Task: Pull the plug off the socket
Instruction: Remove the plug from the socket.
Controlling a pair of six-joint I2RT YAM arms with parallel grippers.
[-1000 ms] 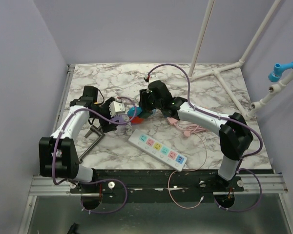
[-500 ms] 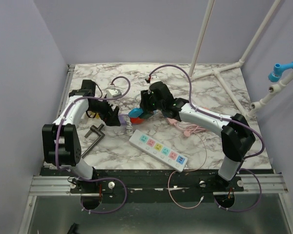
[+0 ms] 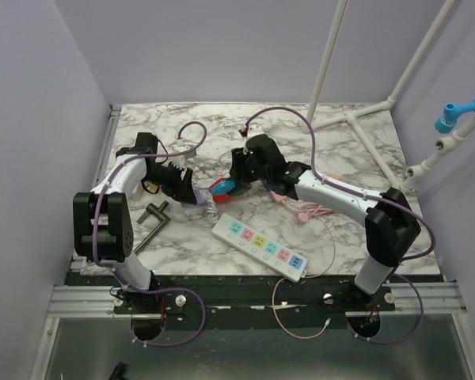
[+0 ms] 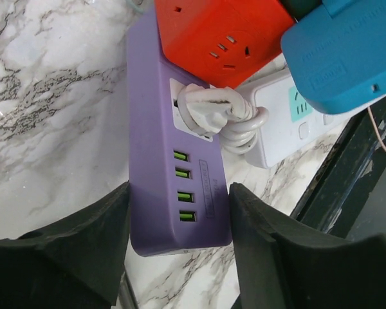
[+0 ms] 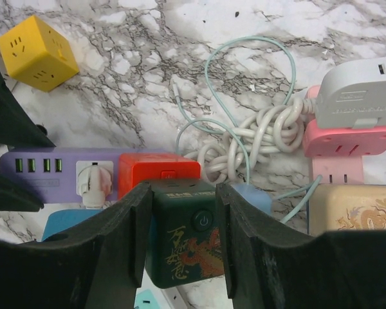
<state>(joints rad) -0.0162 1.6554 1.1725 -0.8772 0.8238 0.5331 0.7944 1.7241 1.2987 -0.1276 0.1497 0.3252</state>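
The left claw (image 4: 180,190) is about half open, set over the near end of a purple power strip (image 4: 174,161). Each black finger (image 4: 83,244) lies right against a long side of the strip, so the strip is pinched between them. The white plug (image 4: 202,106) sits in the socket (image 4: 180,96) on that strip, past a row of four green ports. Its thick white cord is looped just beside it.

The right claw (image 5: 183,193) is also about half open and grips a dark green cube (image 5: 183,241) with a dragon on it, one finger pressed on each side. A red cube (image 5: 157,174) touches the far end of the purple strip. A blue block (image 4: 347,58) lies just beside the red cube.

All of it is on or above a white and grey marbled tabletop (image 3: 364,158). A white power strip (image 3: 261,241) with coloured sockets lies near the front edge, and a yellow cube (image 5: 38,51) stands apart from the rest. A knot of white cord (image 5: 257,138) lies beside a pink block (image 5: 347,141). A metal handle (image 3: 150,222) lies near the left arm. Plain lilac walls (image 3: 222,47) close in the tabletop, and white pipes (image 3: 332,63) slant up at the back right.
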